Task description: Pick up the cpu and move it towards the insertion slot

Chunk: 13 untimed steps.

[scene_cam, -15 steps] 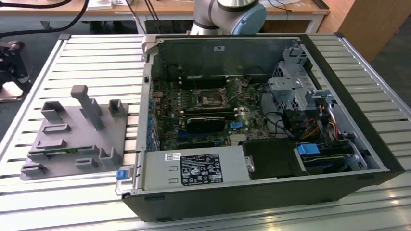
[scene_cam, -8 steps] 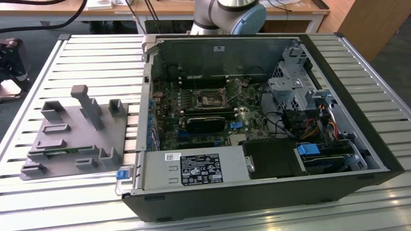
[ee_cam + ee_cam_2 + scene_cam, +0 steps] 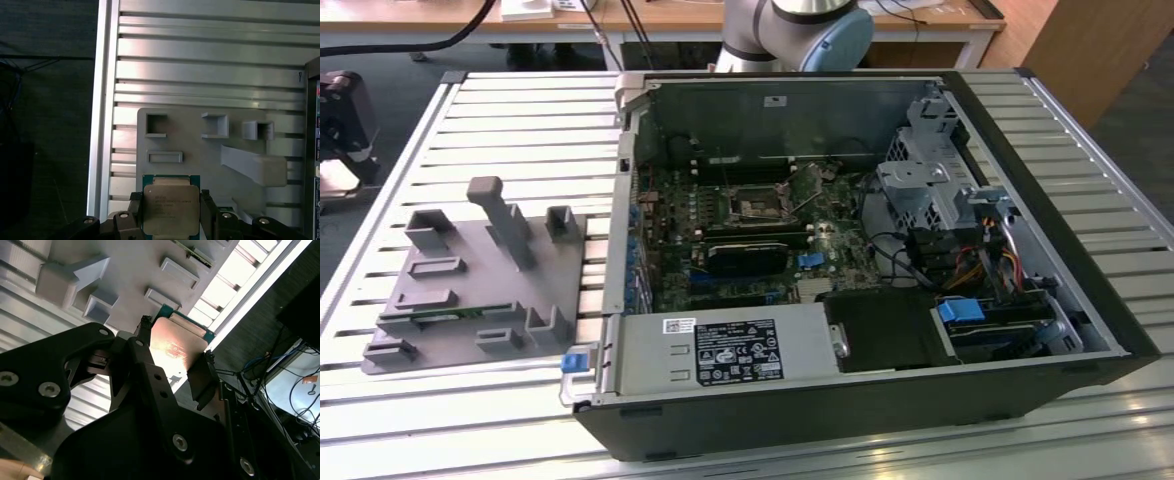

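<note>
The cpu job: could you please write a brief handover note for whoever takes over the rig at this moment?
The black gripper is shut on the cpu, a small flat square silvery chip with a green rim.
The cpu is over the grey plastic tray on the slatted metal table, outside the open computer case.
Done: cpu gripped.
Left: the cpu is not yet at the insertion slot, the square black metal-framed socket on the green motherboard.

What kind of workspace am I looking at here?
Probably a lab bench for PC assembly: an open computer case lies on a slatted aluminium table, a grey parts tray beside it. In the first wrist view the gripper holds the cpu over that tray.
</note>
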{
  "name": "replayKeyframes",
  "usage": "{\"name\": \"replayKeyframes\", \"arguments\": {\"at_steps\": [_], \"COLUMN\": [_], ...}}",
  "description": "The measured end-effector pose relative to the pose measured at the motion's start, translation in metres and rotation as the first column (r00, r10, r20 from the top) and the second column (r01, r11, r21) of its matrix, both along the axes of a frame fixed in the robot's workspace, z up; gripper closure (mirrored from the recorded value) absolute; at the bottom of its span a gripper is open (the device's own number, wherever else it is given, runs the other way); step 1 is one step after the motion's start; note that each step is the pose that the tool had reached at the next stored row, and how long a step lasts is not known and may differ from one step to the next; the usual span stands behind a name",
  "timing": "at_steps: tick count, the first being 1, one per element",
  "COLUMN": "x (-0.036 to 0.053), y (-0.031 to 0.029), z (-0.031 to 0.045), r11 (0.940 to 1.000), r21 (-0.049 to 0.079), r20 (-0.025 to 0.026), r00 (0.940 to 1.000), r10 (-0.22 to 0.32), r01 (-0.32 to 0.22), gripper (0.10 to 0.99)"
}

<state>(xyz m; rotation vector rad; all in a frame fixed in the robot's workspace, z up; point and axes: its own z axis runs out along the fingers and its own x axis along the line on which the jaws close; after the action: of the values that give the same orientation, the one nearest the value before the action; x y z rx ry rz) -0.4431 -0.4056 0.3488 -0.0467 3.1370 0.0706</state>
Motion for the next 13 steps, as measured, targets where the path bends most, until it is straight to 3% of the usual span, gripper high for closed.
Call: {"name": "replayKeyframes", "arguments": {"at_steps": [13], "x": [0.0000], "y": [0.0004], "z": [0.0125], "r11": [1.0000], "r21": [0.000], "r20": [-0.0001], "r00": [1.0000], "r10": [0.000], "r01": [0.000], "gripper": [0.545]}}
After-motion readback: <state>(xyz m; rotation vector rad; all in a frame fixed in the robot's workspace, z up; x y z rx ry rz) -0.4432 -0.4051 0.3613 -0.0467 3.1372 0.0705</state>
